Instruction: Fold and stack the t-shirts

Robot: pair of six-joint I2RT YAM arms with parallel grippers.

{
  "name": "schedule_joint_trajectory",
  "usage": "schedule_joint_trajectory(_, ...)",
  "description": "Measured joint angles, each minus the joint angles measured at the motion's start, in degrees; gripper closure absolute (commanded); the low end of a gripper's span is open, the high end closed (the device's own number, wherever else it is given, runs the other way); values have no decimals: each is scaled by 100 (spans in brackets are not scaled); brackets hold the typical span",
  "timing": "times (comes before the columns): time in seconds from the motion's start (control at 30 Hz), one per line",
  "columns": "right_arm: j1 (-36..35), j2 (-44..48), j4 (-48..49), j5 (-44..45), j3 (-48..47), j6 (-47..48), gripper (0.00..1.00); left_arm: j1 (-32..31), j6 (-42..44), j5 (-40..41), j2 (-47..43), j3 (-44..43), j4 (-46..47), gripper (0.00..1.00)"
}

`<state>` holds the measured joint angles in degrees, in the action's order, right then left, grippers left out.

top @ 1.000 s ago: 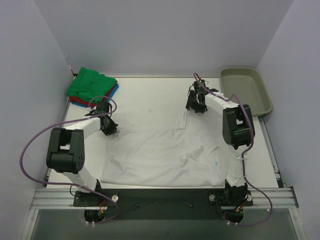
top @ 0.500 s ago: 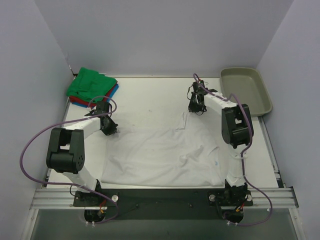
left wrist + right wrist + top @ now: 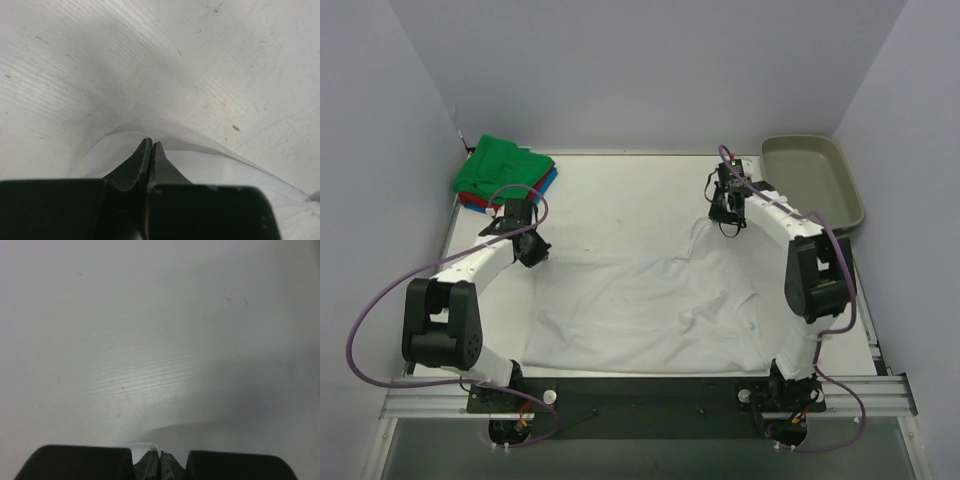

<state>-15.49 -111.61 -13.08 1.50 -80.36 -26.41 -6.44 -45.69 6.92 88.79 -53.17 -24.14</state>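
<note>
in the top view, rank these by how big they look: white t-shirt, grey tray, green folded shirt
1. white t-shirt, by far the largest
2. grey tray
3. green folded shirt, only a little smaller than the tray

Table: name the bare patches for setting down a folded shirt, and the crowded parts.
Bare: the far table strip between the folded stack and the tray, beyond the white tee. Crowded: the near half under the tee.
</note>
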Motion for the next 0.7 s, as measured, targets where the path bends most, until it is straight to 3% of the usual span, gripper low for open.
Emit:
schedule_joint_trajectory(0.23,-15,1943,-48,321,750,98,100,52,175,35,-702,11,-269,100)
schedule_joint_trajectory(0.7,-170,4618,-839,820,2409,-61,100,87,466,-26,-1307,339,-619,100)
